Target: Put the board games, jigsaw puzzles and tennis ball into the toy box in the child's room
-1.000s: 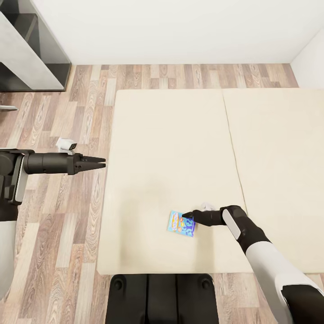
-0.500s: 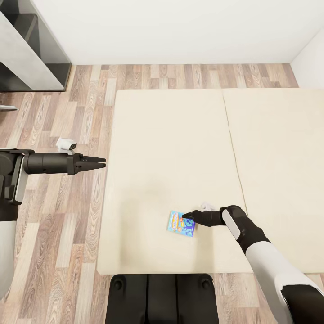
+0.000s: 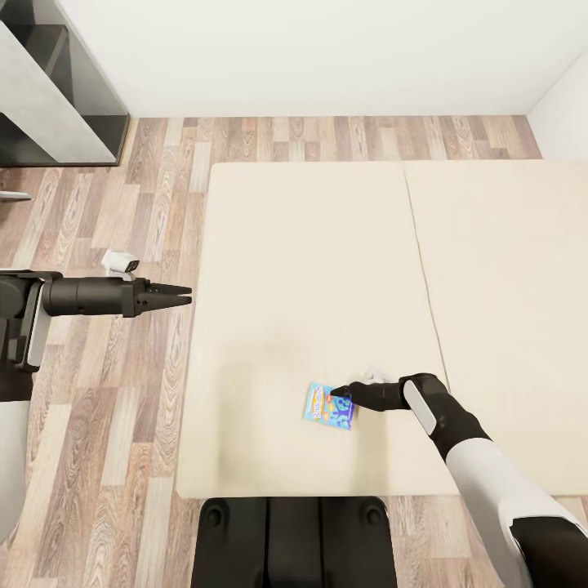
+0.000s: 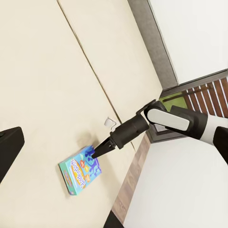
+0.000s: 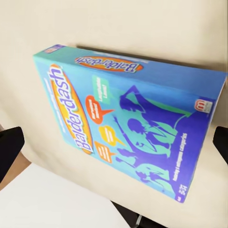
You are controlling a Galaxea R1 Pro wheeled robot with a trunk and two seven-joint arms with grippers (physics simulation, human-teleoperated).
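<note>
No change is being registered: the right gripper (image 3: pixel 345 394) is being held at the blue board game (image 3: pixel 330 406) on the bed (image 3: pixel 310 269), fingers spread wide either side and not yet closed, so the grasp is judged pending, while the left gripper (image 3: pixel 181 295), wide open and empty, is being kept over the floor (image 3: pixel 106 425).

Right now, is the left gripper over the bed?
No, the left gripper hangs over the wood-plank floor beside the bed, short of the mattress edge.

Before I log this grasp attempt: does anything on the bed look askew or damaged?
Only slightly: the blue board game lies flat on the bed but turned askew to the mattress edges. Its box looks intact. The right end effector is at its edge.
</note>
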